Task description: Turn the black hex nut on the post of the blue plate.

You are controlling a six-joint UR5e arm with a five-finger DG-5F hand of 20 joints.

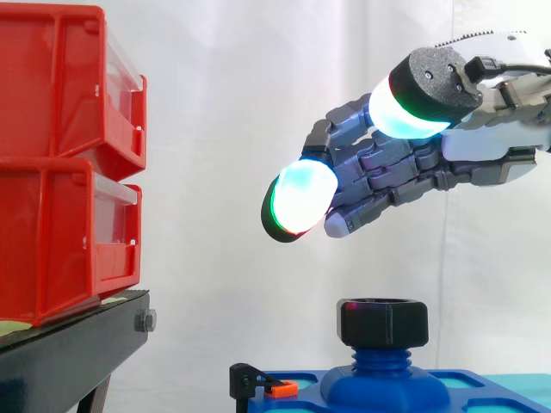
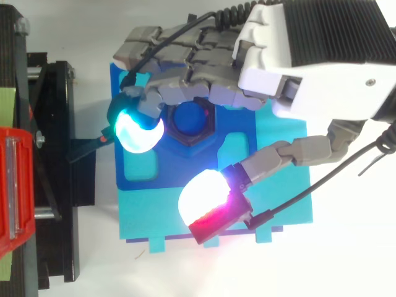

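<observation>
- You see the black hex nut (image 1: 383, 320) sitting on top of the blue threaded post (image 1: 381, 360), which rises from the blue plate (image 1: 482, 387). Take the nut as your landmark.
- The hand (image 1: 405, 168) hangs above the nut. In the side view there is open air between them, and nothing touches the nut.
- Its fingers are loosely spread and only lightly bent, gripping nothing. One glowing fingertip (image 1: 301, 200) sits up and to the left of the nut, and a second pad is higher, above the nut's right side.
- From above, the fingers cross over the nut (image 2: 189, 140). One cyan pad (image 2: 137, 131) is just beside it, and the thumb's white-and-magenta pad (image 2: 207, 201) is well apart from it, over the plate's edge.
- A teal sheet (image 2: 161, 216) lies under the blue plate.
- In the side view, left of the nut and lower, a small black clip with an orange tab (image 1: 277, 389) stands at the plate's edge.
- Further left of the nut stand the stacked red bins (image 1: 60, 163) on the black stand (image 1: 69, 361).
</observation>
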